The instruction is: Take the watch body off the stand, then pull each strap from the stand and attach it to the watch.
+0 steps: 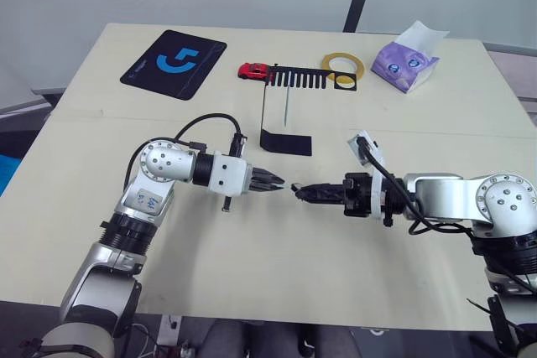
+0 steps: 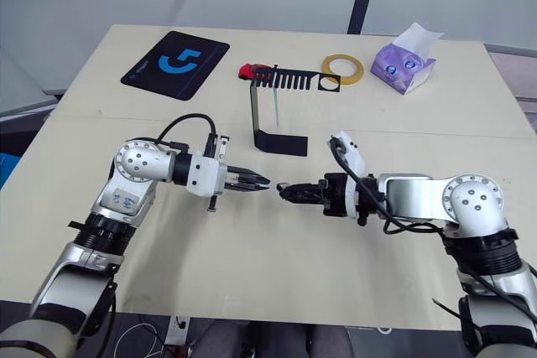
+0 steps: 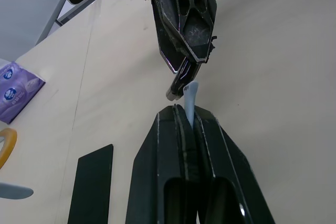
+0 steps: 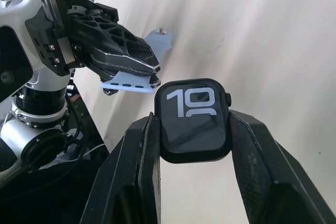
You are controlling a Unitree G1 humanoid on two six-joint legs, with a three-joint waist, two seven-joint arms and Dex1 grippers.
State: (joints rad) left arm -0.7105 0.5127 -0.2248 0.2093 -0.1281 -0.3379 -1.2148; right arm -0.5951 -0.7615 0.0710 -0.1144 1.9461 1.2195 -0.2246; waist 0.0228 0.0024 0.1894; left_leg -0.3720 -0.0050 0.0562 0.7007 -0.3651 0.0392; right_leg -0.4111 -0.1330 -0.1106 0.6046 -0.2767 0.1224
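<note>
Over the middle of the table my two grippers meet tip to tip. My left gripper (image 1: 281, 184) is shut on a pale blue strap (image 4: 128, 83), whose end pokes out past the fingertips (image 3: 190, 98). The right gripper (image 1: 300, 191) is shut on the watch body (image 4: 193, 119), a black case with white digits on its screen, held by its edges. The strap's end lies right beside the watch body's edge; I cannot tell whether they touch. Behind them stands the stand (image 1: 285, 142), with a thin pale strap (image 1: 287, 108) hanging from its comb bar (image 1: 306, 78).
At the table's far side lie a black mat with a blue logo (image 1: 174, 63), a red toy car (image 1: 252, 70) by the stand's bar, a yellow tape roll (image 1: 343, 64) and a purple tissue pack (image 1: 405, 60).
</note>
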